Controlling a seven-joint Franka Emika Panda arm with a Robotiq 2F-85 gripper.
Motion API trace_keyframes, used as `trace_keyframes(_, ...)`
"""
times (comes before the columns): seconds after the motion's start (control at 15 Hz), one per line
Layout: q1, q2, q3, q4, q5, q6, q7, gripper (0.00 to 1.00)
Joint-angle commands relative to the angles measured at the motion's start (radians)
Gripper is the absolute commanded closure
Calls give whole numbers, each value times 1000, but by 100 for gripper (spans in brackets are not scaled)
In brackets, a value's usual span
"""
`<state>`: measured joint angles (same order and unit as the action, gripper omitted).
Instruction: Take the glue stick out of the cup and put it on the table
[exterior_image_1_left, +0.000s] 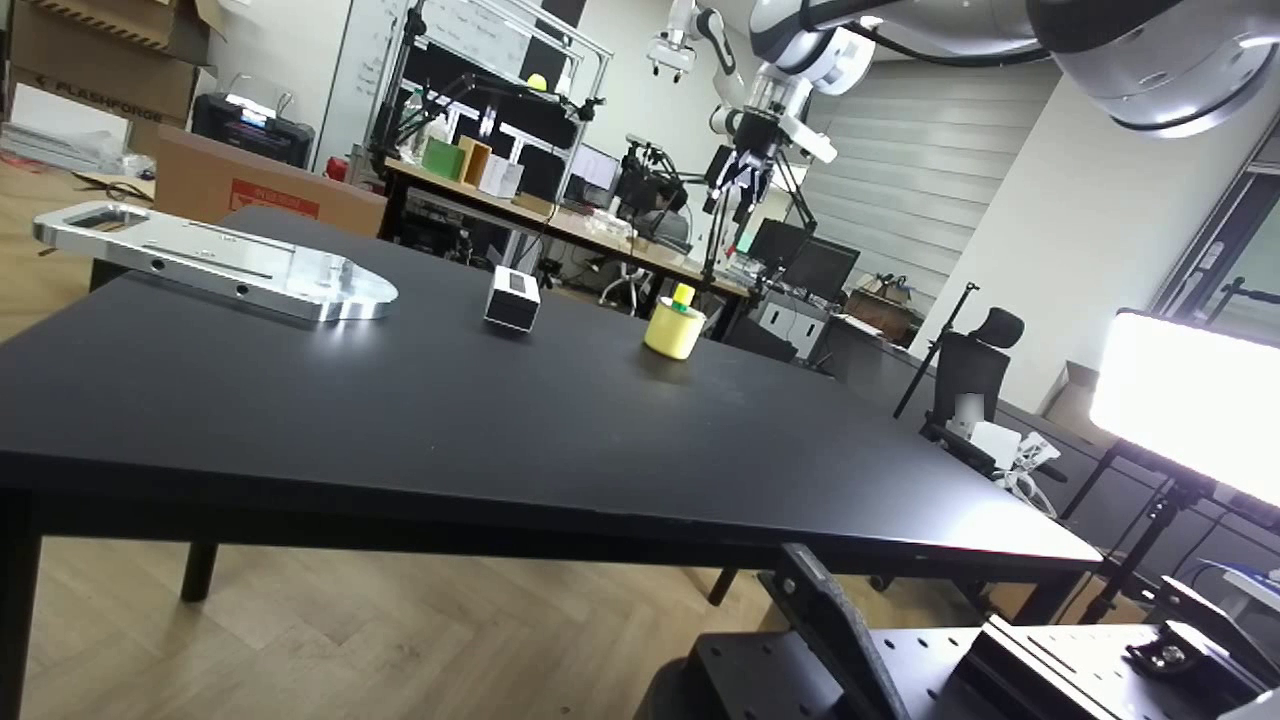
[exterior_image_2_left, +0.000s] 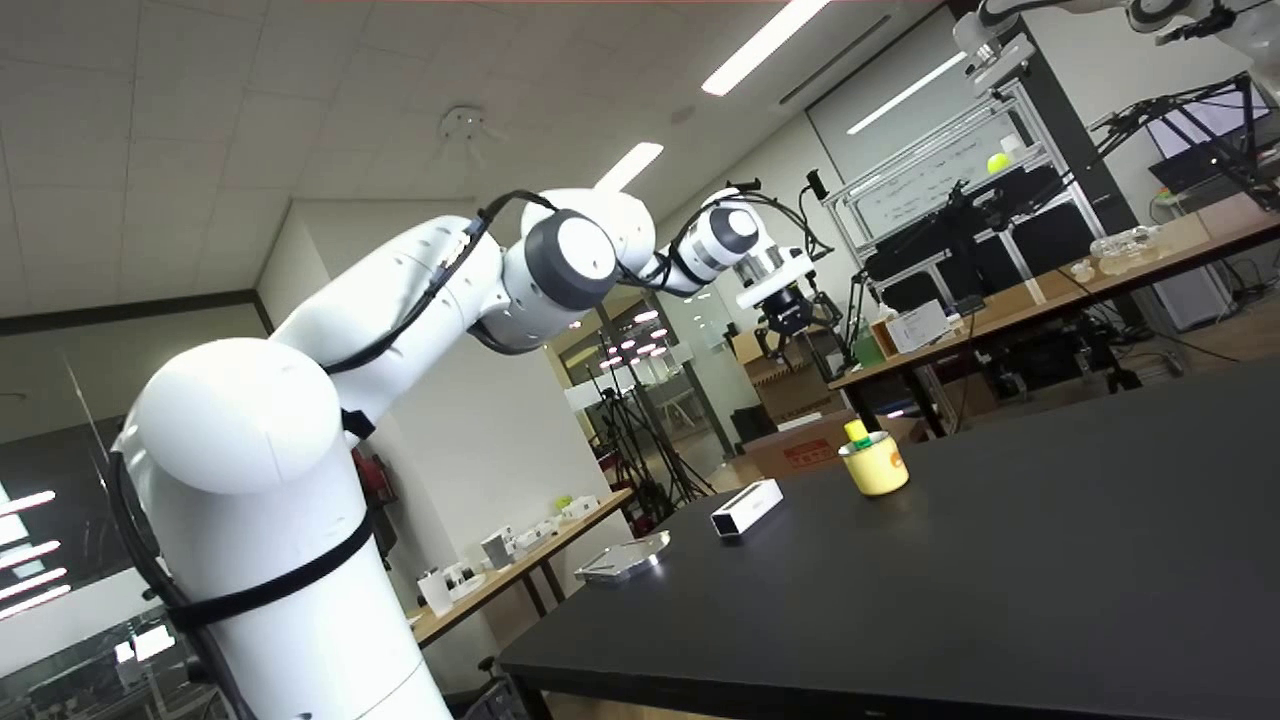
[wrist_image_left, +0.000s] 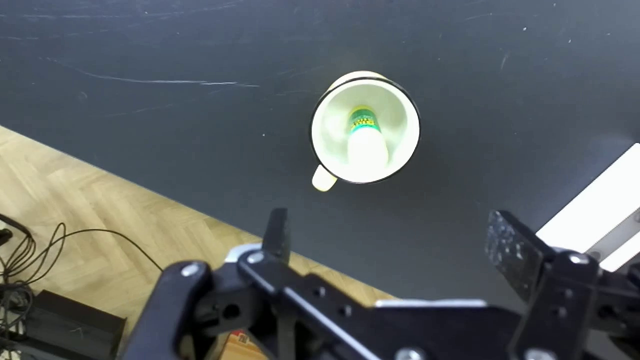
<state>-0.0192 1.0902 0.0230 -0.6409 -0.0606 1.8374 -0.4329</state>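
Inside a smooth, dark-rimmed yellow mug (exterior_image_2_left: 879, 471), we are seeing the glue stick (wrist_image_left: 366, 136) standing, its long axis running roughly upright, its yellow cap (exterior_image_2_left: 856, 431) pointing up. The glossy white arm (exterior_image_2_left: 390, 290) is arching above the scratched black table (wrist_image_left: 150, 115), holding its empty gripper (wrist_image_left: 391, 237) spread wide.

Glue stick (exterior_image_2_left: 857, 432) — bottom hidden by cup (exterior_image_2_left: 880, 472), both exterior views, tool (wrist_image_left: 390, 235) cut off — wrist view
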Motion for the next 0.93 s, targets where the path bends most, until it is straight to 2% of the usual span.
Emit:
trace_keyframes(0.0,3,101,7,141,7,-66,-14,0)
trace_keyframes(0.2,9,133,-15,151,-8,-75,25,0)
trace_keyframes(0.27,6,86,-1,69,0,-38,0,0)
trace_keyframes(0.73,5,108,-7,94,0,-47,1,0)
trace_keyframes(0.87,-2,133,1,116,9,25,-8,0)
